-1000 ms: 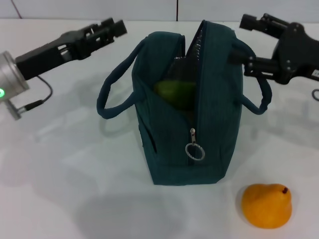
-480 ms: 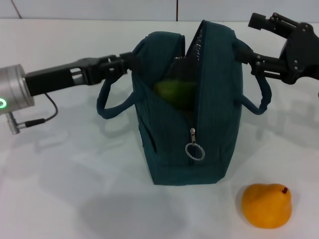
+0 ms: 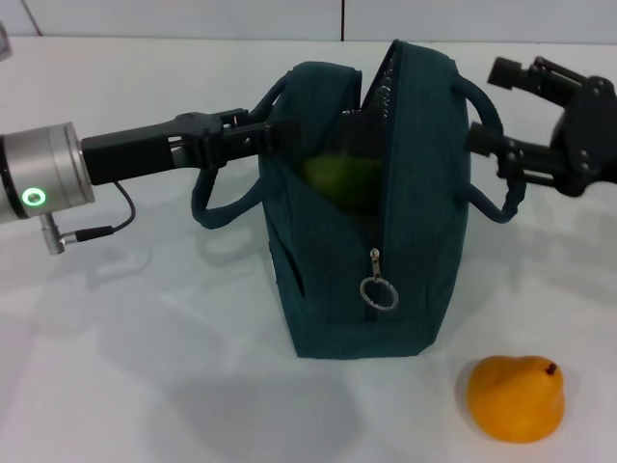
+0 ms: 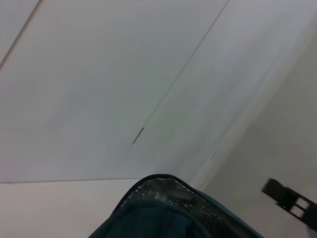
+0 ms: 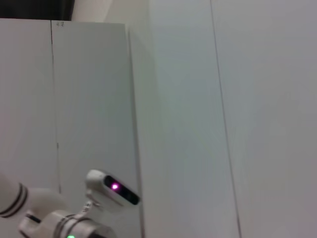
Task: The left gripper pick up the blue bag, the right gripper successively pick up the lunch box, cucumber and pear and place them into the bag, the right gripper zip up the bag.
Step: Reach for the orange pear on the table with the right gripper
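Observation:
The blue bag (image 3: 405,241) stands upright in the middle of the table with its top zipper open. Its ring pull (image 3: 377,292) hangs on the front. A green cucumber (image 3: 337,178) shows inside the opening. The lunch box is hidden. The pear (image 3: 516,397) lies on the table in front of the bag, to the right. My left gripper (image 3: 265,133) reaches in from the left and touches the bag's left rim by the handle. My right gripper (image 3: 498,109) is open beside the bag's right handle (image 3: 501,203). The bag's rim also shows in the left wrist view (image 4: 163,191).
The white table (image 3: 125,367) carries only the bag and the pear. A thin cable (image 3: 106,227) hangs under my left wrist. The right wrist view shows a wall panel (image 5: 223,124) and part of my left arm (image 5: 64,225).
My left gripper has swung right and down from clear of the bag onto the bag's left rim. My right gripper has drifted a little right and down. Bag and pear have not moved.

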Motion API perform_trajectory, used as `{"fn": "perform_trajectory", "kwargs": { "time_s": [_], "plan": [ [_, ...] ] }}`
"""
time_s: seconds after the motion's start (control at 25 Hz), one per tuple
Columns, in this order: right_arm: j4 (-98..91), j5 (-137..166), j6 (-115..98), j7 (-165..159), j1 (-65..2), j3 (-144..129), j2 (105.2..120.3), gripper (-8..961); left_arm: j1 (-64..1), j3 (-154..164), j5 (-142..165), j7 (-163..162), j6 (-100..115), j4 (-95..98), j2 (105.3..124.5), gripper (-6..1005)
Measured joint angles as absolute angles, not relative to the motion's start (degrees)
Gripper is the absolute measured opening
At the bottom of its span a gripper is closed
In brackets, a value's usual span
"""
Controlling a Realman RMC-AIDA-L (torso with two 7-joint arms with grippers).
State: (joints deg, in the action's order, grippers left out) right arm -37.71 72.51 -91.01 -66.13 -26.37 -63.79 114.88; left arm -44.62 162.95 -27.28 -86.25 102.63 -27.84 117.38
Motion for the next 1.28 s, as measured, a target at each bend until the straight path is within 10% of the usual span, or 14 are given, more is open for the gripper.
{"fn": "perform_trajectory", "kwargs": {
  "time_s": [0.4, 1.0, 1.28],
  "plan": [
    [-37.11, 80.58, -102.32, -64.55, -22.35, -63.34, 112.05, 820, -45.01, 162.94, -27.57, -83.90, 99.79, -27.82, 118.25, 607],
    [-31.08, 85.81, -104.19, -50.86, -15.93, -63.21, 111.35, 808, -44.72, 162.95, -28.94, -75.42, 97.03, -23.01, 119.31, 77],
    [-29.47, 88.22, -104.18, -50.40, -14.75, -63.19, 110.84, 803, -44.39, 162.94, -29.29, -73.24, 96.93, -21.64, 119.38, 63]
  ]
}}
